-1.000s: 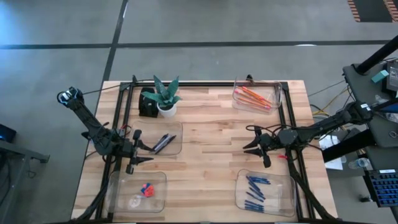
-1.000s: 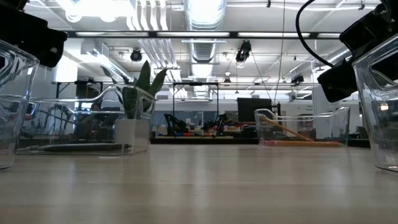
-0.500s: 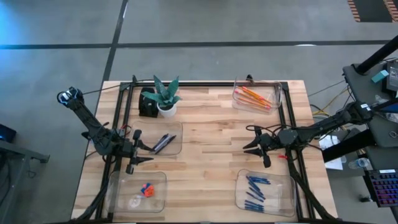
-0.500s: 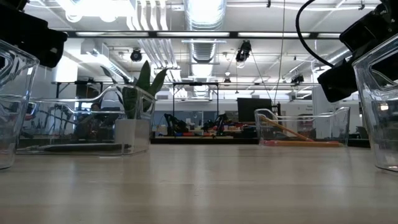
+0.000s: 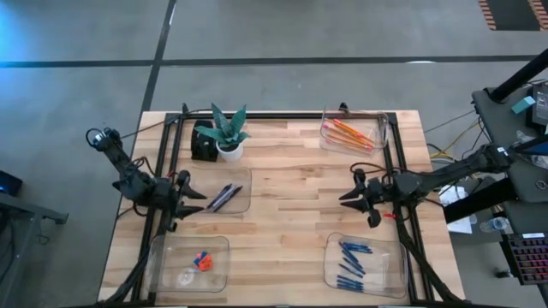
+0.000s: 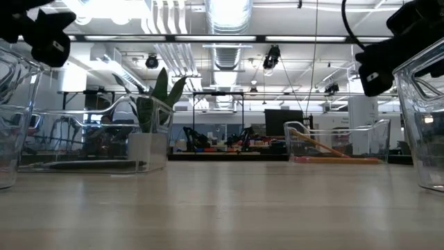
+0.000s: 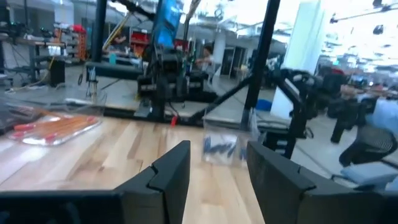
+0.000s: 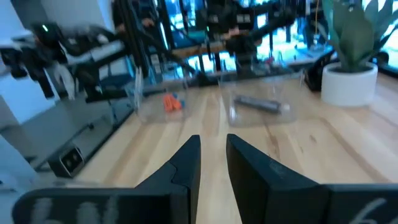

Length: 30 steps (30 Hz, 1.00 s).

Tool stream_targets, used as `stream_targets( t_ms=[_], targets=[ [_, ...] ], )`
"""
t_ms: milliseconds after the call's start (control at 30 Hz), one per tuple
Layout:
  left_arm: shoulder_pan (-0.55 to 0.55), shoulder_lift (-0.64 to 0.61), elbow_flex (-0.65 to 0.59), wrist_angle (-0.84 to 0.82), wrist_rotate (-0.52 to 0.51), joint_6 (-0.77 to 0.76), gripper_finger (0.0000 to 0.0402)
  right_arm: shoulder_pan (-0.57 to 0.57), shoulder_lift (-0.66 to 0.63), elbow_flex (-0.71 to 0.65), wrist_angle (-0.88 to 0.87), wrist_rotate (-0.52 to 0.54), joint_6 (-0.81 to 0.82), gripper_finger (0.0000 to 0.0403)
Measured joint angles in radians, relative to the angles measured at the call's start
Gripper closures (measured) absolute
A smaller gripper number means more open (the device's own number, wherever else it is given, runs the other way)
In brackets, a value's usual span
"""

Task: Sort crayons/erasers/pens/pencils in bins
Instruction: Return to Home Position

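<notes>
Four clear bins sit on the wooden table. The far right bin (image 5: 352, 133) holds orange and red pencils (image 5: 349, 132). Blue sticks lie in the near right bin (image 5: 365, 262). In the near left bin (image 5: 188, 262) lie the erasers (image 5: 202, 259). The bin (image 5: 227, 195) in front of the plant holds dark pens (image 5: 224, 197). My left gripper (image 5: 195, 202) hovers open at that bin's left side, touching nothing (image 7: 217, 155). My right gripper (image 5: 344, 200) hangs over bare wood right of centre, open by a narrow gap (image 8: 213, 146).
A potted green plant (image 5: 228, 133) next to a black box (image 5: 204, 142) stands at the far left. A black frame (image 5: 282, 116) runs along the table's far edge and down both sides. Bare wood (image 5: 291, 214) lies between the bins in the middle.
Both grippers have risen a little and drawn back. The left one has moved slightly toward the table's far edge. The right one has moved slightly toward the right edge. Nothing in the bins has shifted.
</notes>
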State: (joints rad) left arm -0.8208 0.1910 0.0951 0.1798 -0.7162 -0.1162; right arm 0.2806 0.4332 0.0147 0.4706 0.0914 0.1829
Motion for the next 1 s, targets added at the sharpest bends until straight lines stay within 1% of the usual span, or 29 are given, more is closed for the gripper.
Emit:
stream_targets(
  t_ms=[200,267,333,400,700,833,1000],
  targets=[
    [0.053,-0.104,-0.063,0.001,0.0,-0.002,0.0257,0.0,-0.087,0.0,0.0,0.001,0.0,0.0335],
    [0.079,-0.137,-0.087,-0.023,0.0,-0.001,0.0257,0.0,-0.114,0.0,-0.001,0.001,0.0,0.0335],
    [0.106,-0.165,-0.087,-0.072,-0.001,-0.007,0.0257,0.0,-0.143,0.0,-0.001,0.001,0.0,0.0335],
    [0.135,-0.168,-0.087,-0.102,0.004,-0.006,0.0257,0.0,-0.171,-0.001,-0.002,0.001,0.0,0.0335],
    [0.286,-0.169,-0.088,-0.101,0.004,-0.007,0.0257,-0.019,-0.286,-0.002,-0.008,-0.002,0.0,0.0335],
    [0.384,-0.169,-0.088,-0.101,0.004,-0.007,0.0257,-0.063,-0.349,-0.003,-0.02,-0.002,0.0,0.0335],
    [0.525,-0.168,-0.088,-0.1,0.004,-0.007,0.0257,-0.157,-0.431,-0.003,-0.014,-0.002,0.0,0.0335]
  ],
)
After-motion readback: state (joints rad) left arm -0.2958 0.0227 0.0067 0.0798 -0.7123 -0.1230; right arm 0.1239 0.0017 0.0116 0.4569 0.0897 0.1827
